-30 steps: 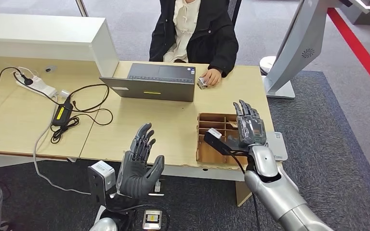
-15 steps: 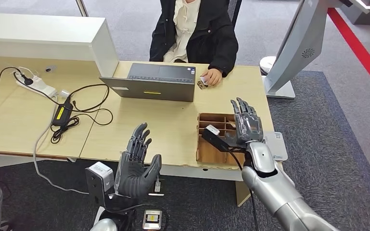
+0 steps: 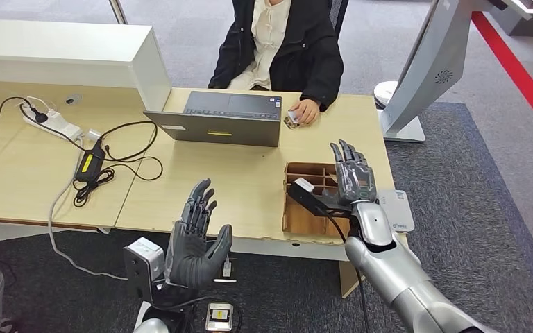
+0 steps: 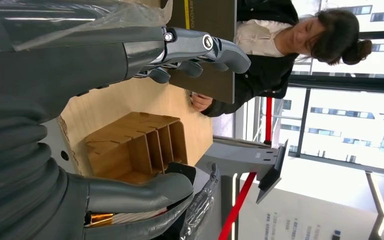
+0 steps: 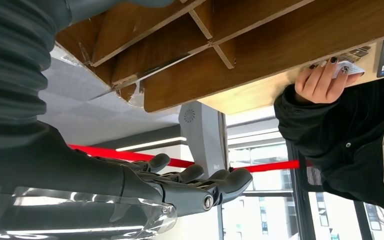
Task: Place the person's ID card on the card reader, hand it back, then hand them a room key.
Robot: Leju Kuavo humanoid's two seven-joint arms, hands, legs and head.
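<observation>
My left hand is raised at the near edge of the wooden surface, its fingers spread apart and holding nothing. My right hand hangs over the compartmented cardboard box at the surface's right end, its fingers likewise straight and apart, with nothing between them; in the right wrist view they stretch out flat beside the box's dividers. The white card reader lies just beside the box, at the very edge of the surface, partly hidden by my forearm. The ID card is across the surface from me, in the person's hand, which rests next to the open laptop. To the left, a power strip and a tangle of black cables lie on the surface, well apart from both my hands.
</observation>
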